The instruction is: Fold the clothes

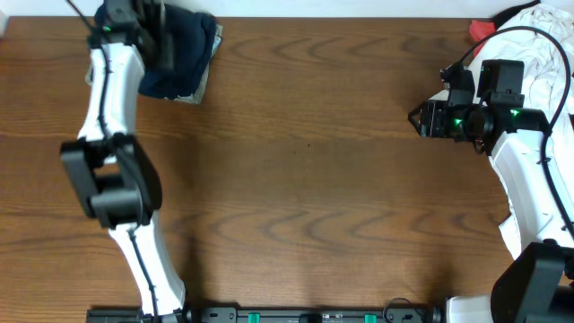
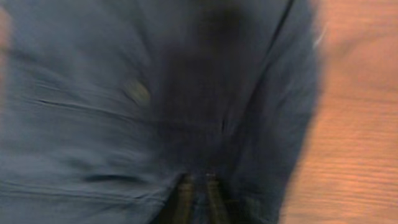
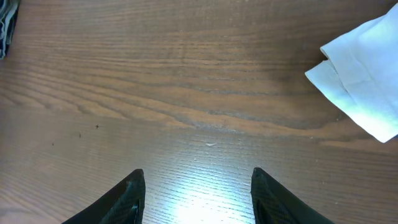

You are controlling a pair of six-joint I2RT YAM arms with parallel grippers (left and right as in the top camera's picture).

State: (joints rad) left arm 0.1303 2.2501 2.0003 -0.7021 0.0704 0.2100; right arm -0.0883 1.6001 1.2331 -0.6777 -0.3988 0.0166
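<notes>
The table is brown wood with a visible grain, smooth, with a soft sheen that shows a pale glare in the right wrist view. The navy garment is matt cloth with stitched seams (too blurred close up to read the weave). The white garment is smooth matt cloth. The left arm has a glossy white plastic shell. The fingers of the right gripper look like dark, faintly shiny plastic.

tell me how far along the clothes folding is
Looks done: the dark navy-blue fabric garment sits as a compact bundle, far left. In hand: the left gripper is down on it, grip unclear. To do: the crumpled white fabric pile near the open, empty right gripper.
</notes>
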